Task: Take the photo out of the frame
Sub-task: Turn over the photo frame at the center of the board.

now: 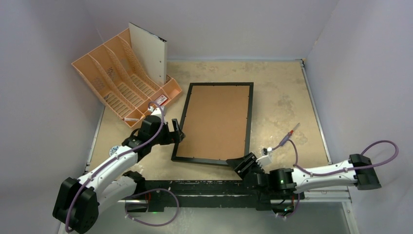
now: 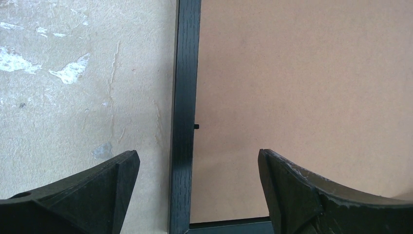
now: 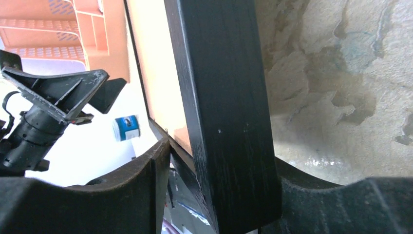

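frame (image 1: 251, 117) holding brown backing (image 1: 216, 122), orange organiser (image 1: 104, 73) holding white sheet (image 1: 151, 53), left end effector (image 2: 198, 161) wide, right end effector (image 1: 245, 164) grip unclear

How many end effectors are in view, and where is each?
2. The left end effector sits open astride the frame's left rail. The right end effector has the frame's near right corner between its fingers. Neither is hidden.

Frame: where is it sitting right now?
Top view: the frame lies back-up mid-table, right of the orange file organiser. The left pincer straddles its left rail and the right pincer is at its near right corner.
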Action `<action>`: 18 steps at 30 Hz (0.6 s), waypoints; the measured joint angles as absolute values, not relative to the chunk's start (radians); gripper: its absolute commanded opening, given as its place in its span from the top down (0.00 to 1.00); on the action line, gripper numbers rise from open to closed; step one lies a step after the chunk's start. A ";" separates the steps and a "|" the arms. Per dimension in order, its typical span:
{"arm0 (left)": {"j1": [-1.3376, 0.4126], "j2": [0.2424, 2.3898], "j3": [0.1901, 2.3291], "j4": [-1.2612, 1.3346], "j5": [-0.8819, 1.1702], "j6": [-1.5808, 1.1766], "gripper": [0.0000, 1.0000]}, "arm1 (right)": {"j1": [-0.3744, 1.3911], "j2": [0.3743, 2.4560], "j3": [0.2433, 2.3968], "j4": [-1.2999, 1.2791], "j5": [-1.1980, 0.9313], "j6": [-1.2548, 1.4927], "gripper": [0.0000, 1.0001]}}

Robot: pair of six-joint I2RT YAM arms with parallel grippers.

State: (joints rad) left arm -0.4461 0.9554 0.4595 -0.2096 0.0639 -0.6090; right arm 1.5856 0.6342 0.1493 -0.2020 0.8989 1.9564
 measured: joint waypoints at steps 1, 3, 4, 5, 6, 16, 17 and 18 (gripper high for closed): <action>-0.446 0.955 0.459 -0.210 0.064 -0.609 0.02 | 1.586 0.646 0.149 -0.218 0.897 1.968 0.44; -0.446 0.955 0.459 -0.210 0.064 -0.609 0.02 | 1.586 0.654 0.149 -0.223 0.896 1.982 0.43; -0.446 0.955 0.459 -0.210 0.064 -0.609 0.02 | 1.586 0.654 0.149 -0.226 0.894 1.987 0.43; -0.446 0.955 0.460 -0.210 0.064 -0.609 0.02 | 1.586 0.654 0.147 -0.229 0.894 1.991 0.43; -0.446 0.956 0.459 -0.210 0.064 -0.609 0.02 | 1.586 0.652 0.144 -0.228 0.894 1.996 0.43; -0.446 0.978 0.459 -0.207 0.064 -0.609 0.02 | 1.584 0.607 0.112 -0.258 0.871 2.000 0.31; -0.446 0.979 0.459 -0.206 0.064 -0.609 0.02 | 1.584 0.609 0.112 -0.258 0.868 2.000 0.31; -0.446 0.980 0.459 -0.204 0.064 -0.609 0.02 | 1.584 0.611 0.112 -0.258 0.867 2.000 0.30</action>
State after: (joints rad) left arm -0.4461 0.9802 0.4595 -0.2043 0.0635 -0.6086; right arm 1.5837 0.6113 0.1120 -0.2577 0.8665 1.9999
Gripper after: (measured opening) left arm 0.975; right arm 0.685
